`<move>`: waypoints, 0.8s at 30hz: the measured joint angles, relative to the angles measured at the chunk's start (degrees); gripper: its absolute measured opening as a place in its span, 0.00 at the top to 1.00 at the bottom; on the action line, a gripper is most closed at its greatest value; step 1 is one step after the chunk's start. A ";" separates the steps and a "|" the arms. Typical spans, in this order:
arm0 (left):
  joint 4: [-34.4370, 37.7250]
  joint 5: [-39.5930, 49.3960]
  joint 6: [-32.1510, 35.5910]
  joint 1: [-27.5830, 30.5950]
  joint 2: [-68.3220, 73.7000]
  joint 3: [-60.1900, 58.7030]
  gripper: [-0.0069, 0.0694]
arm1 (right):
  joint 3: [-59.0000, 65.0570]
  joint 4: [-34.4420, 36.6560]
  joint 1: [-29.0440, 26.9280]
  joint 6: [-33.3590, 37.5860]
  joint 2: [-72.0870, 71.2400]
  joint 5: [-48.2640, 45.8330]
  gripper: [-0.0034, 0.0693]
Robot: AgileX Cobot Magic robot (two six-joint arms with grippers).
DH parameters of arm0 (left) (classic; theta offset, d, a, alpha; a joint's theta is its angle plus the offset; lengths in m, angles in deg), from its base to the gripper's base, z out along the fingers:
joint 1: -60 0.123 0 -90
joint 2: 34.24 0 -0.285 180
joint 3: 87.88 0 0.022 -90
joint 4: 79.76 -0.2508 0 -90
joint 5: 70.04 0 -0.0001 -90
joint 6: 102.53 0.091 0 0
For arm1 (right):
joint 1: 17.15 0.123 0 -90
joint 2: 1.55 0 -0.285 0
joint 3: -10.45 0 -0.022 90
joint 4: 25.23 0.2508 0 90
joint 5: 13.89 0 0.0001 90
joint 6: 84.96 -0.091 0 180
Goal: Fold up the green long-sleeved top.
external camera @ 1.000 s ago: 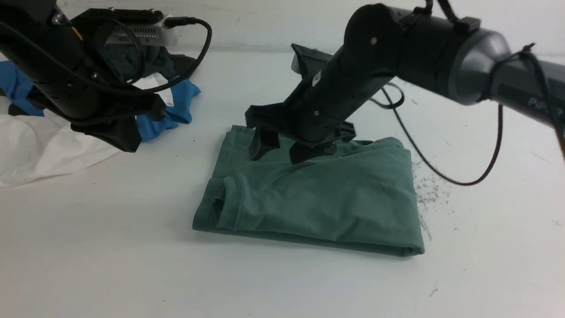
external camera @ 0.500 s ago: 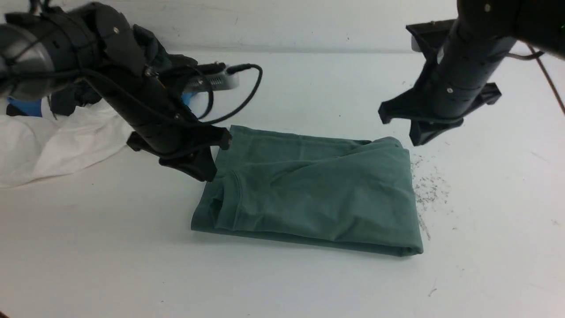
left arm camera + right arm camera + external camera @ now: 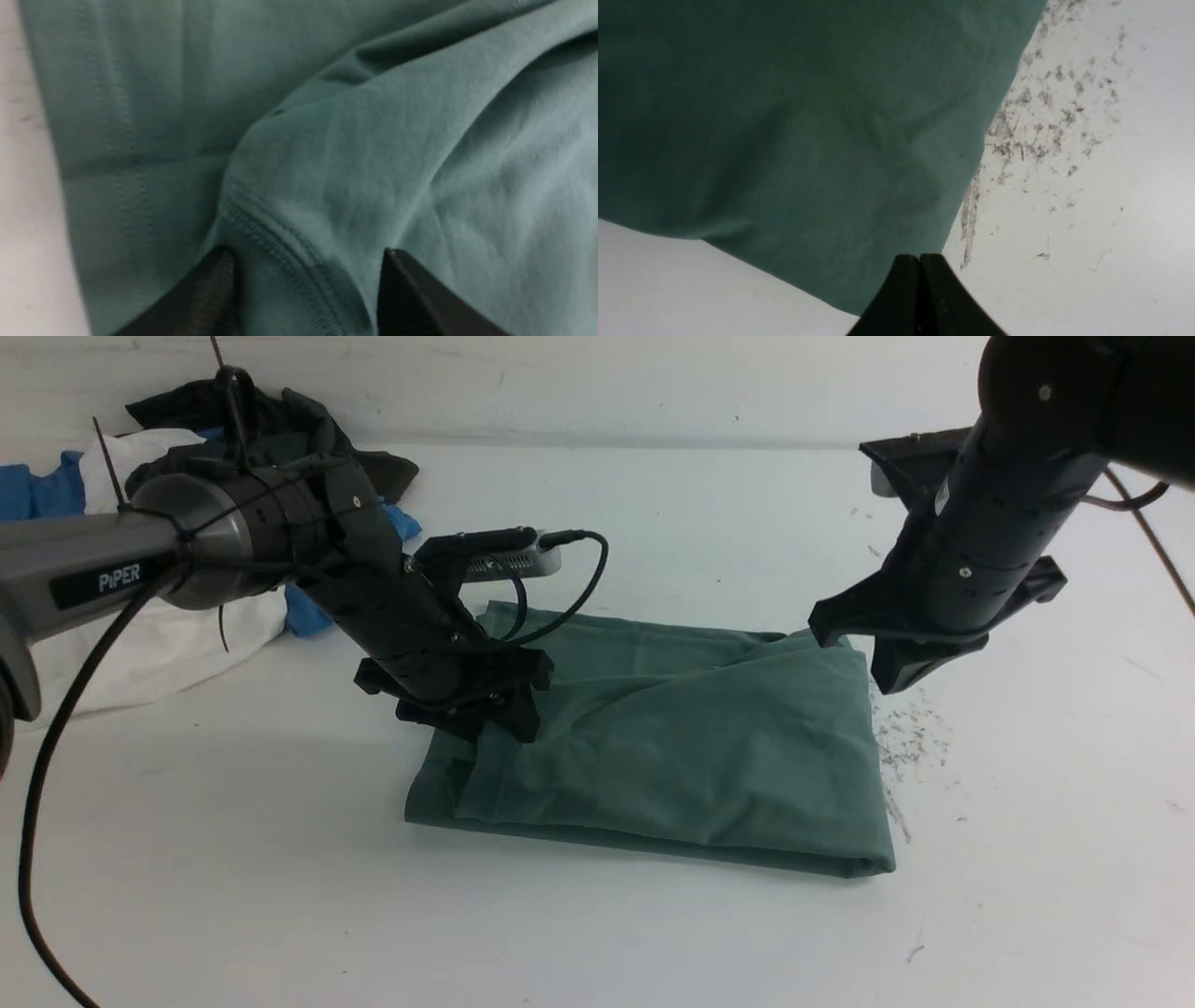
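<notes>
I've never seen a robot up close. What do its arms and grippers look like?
The left arm and right arm are matte black jointed tubes. The left has a silver-grey collar, white PiPER lettering and black cables. The left gripper and right gripper have black tapered fingers.

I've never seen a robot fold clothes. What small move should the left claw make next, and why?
Probably lower the left gripper a little and close it on the ribbed collar: its open jaws straddle that seam of the green long-sleeved top without pinching it yet. The right gripper is shut near the top's right edge, holding nothing.
</notes>
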 joint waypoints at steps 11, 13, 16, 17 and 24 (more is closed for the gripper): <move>0.47 3.95 2.11 0.00 -4.34 0.00 0.90 | 0.00 2.60 0.00 1.06 0.00 0.00 0.97; 0.47 4.90 2.11 0.00 -5.44 0.00 0.90 | 0.00 2.95 0.00 1.06 0.00 0.00 0.97; 0.19 6.57 2.11 0.00 -8.32 0.00 0.90 | 0.00 4.27 0.00 1.06 0.00 0.00 0.97; -0.66 6.57 2.11 0.00 -9.04 0.00 0.90 | 0.00 4.99 0.00 1.06 0.00 0.00 0.97; -8.36 6.57 2.15 0.00 -9.13 0.00 0.90 | 0.00 6.27 0.06 1.06 0.00 0.00 0.97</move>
